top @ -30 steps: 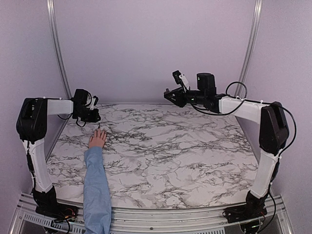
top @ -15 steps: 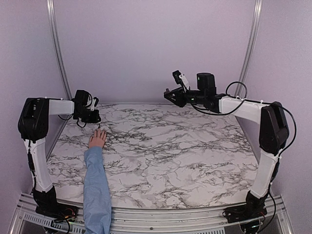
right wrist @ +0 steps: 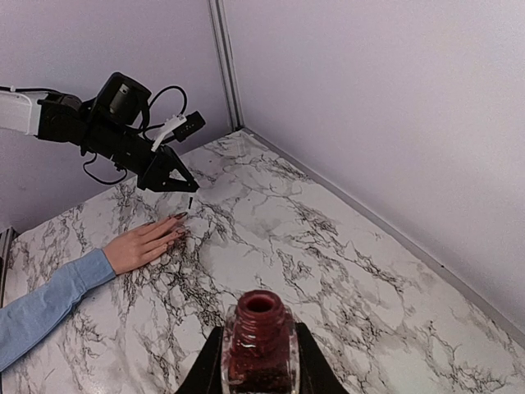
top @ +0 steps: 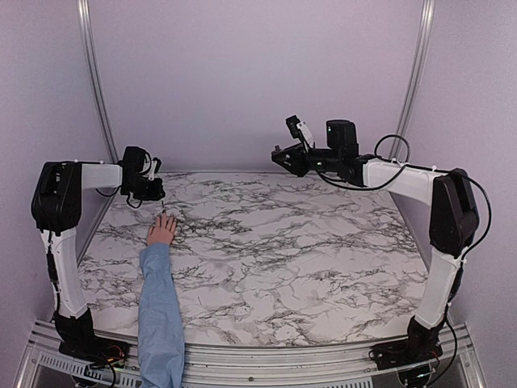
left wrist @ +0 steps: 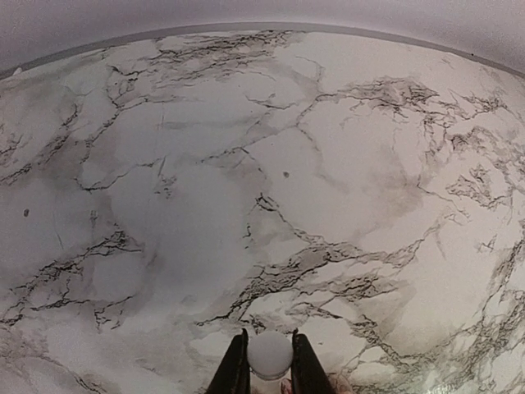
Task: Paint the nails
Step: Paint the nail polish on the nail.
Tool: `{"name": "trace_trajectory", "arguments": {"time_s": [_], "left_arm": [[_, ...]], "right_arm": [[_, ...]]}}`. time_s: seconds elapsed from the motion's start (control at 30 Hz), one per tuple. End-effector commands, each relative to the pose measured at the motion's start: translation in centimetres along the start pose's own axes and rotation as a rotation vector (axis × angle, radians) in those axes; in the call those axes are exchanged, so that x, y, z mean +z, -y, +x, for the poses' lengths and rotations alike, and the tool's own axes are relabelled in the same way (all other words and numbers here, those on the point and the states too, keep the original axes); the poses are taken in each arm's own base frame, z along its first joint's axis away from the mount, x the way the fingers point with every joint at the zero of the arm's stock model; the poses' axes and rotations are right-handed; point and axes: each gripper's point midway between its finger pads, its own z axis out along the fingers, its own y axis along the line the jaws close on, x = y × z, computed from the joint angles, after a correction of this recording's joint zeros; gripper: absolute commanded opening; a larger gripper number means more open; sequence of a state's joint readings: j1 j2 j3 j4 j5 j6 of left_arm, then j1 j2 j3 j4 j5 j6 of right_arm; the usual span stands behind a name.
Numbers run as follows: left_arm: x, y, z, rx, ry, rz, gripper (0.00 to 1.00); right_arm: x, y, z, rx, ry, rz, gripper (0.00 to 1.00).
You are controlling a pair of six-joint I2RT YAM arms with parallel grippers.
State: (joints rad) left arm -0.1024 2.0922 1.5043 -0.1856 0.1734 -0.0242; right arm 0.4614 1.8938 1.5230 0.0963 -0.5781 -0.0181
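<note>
Left gripper [top: 155, 192], far left of marble table [top: 307, 242]: fingers clamped on the round white cap [left wrist: 270, 357] of a polish brush. Its thin stem [right wrist: 190, 203] points down at the fingertips of the hand [top: 161, 230]; contact cannot be judged. Hand lies flat, palm down, blue sleeve [top: 160, 311] running back to the near edge. The nails [right wrist: 179, 217] are at the fingers' far ends, dark, barely resolved. Right gripper [top: 281, 158] is raised over the far side, well apart, closed around an uncapped dark red bottle [right wrist: 259, 341], upright.
</note>
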Motion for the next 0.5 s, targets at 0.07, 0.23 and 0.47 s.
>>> {"name": "trace_trajectory", "arguments": {"time_s": [0.07,0.23,0.47], "left_arm": [[-1.4,-0.2,-1.5,-0.011,0.035,-0.005,0.0],[-2.5,0.6,-1.2,-0.006,0.04,0.028,0.0],[-3.2,1.6,-0.3,-0.001,0.035,0.066,0.0]], "right_arm": [[-0.8,0.0,-3.0,-0.031,0.061,0.003,0.0],[-1.0,-0.2,-3.0,-0.029,0.064,-0.002,0.0],[-1.3,-0.6,-2.9,-0.029,0.065,-0.007,0.0]]}}
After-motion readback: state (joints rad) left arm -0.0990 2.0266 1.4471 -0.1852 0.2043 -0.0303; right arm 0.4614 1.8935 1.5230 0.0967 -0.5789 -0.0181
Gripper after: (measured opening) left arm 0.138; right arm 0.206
